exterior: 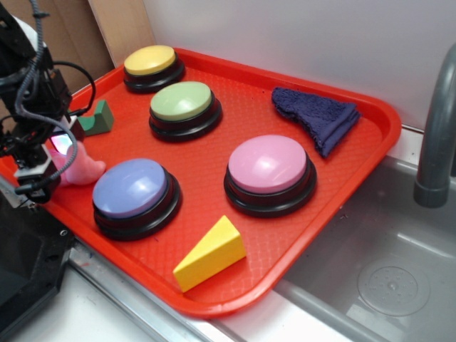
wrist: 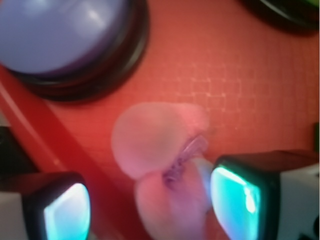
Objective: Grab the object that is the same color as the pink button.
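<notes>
Red tray (exterior: 342,214): gripper (wrist: 150,205) jaws stand wide around the plush (wrist: 155,150); centre it between them, then squeeze gently, avoiding the rim.

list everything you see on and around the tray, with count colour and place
plastic tray: 1, red, beside the sink
round dome buttons on black bases: 4; yellow far corner, green next to it, pink centre right, lavender-blue near left
soft plush toy: 1, pink, left edge of tray
arch block: 1, green, left, past the toy
wedge block: 1, yellow, near edge
folded cloth: 1, dark blue, far right
metal sink: 1, grey, right of tray
faucet: 1, grey, over sink
pincer: 1, black, open, fingers either side of the toy
</notes>
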`<action>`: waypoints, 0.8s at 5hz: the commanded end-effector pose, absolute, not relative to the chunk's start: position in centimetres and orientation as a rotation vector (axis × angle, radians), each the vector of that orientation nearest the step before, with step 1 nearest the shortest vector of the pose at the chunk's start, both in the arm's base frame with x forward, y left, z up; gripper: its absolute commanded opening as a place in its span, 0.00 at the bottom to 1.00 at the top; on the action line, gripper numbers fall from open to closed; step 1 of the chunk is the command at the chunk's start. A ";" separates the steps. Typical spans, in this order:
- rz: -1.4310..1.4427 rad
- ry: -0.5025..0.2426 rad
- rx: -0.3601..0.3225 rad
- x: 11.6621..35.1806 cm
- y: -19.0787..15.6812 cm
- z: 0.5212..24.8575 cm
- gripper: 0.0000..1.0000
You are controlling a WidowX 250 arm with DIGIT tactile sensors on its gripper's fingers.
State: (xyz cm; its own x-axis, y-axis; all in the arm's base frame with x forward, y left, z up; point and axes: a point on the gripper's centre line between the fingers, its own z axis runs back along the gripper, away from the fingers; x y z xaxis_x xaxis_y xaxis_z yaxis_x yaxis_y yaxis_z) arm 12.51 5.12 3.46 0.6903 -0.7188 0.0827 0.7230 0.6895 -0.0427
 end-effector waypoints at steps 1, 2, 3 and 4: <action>-0.736 -0.047 -0.017 13.9 6.5 2.3 1.00; -0.693 -0.045 0.003 14.0 7.0 2.2 0.14; -0.664 -0.044 -0.010 14.2 7.3 2.5 0.00; -0.613 -0.051 -0.010 14.5 7.6 3.5 0.00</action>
